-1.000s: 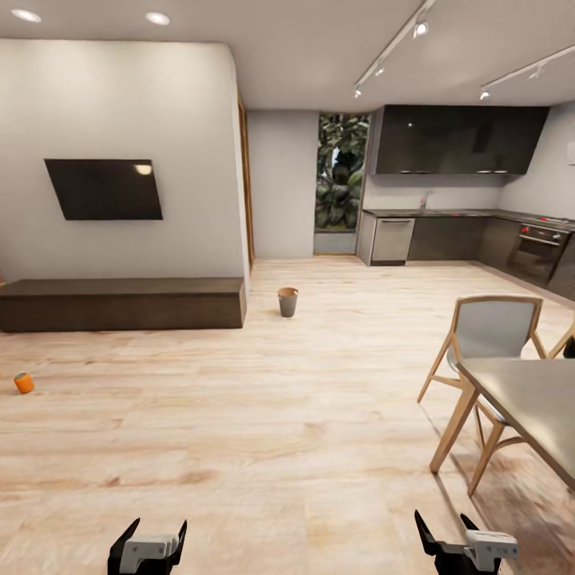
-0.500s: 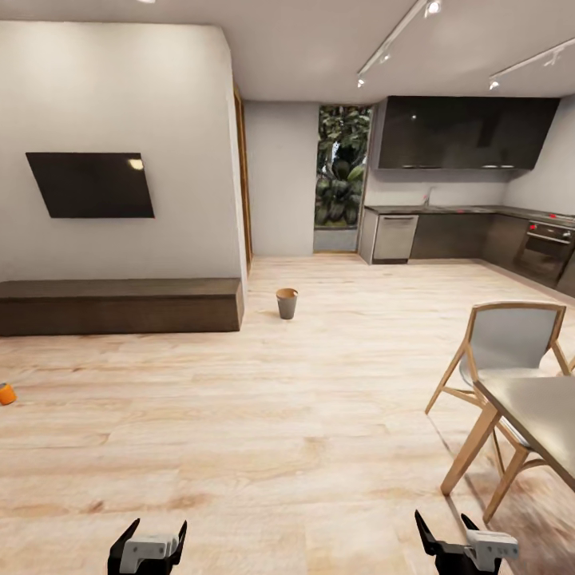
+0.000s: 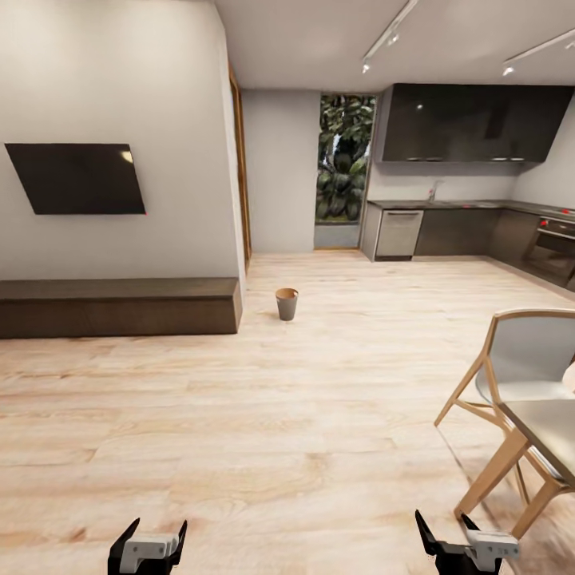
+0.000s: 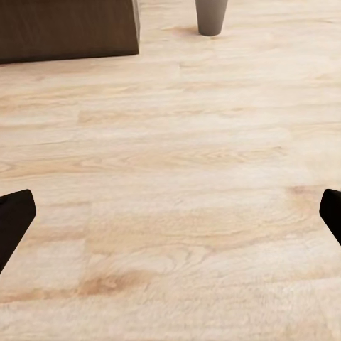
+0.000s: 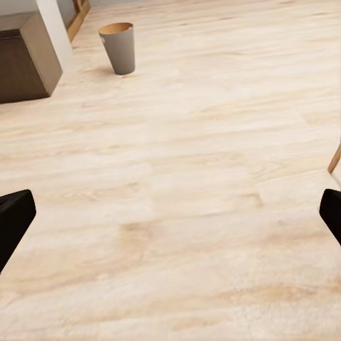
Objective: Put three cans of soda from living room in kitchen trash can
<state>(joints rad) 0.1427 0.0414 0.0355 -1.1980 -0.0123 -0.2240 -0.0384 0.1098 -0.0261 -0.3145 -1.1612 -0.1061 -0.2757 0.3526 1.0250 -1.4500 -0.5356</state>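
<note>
On the plank floor (image 3: 279,415), the view has moved forward, the orange can gone from frame, the tash can (image 3: 287,303) ahead, both jaws released and empty.

This is a home, an open-plan flat where the living room runs straight into the kitchen. A light wood plank floor (image 3: 263,415) carries through both. On the white wall hangs a flat black TV (image 3: 76,177), and beneath it runs a long, low dark-wood bench (image 3: 120,305). Further back, dark kitchen cabinets (image 3: 475,124) hang over a counter (image 3: 471,205) with a steel dishwasher (image 3: 398,234) and a built-in oven (image 3: 551,251). A tall window (image 3: 342,156) shows green leaves outside. Nearer, a wooden chair (image 3: 519,375) is drawn up to a dining table (image 3: 551,427). A small bin (image 3: 287,303) stands on the floor.
</note>
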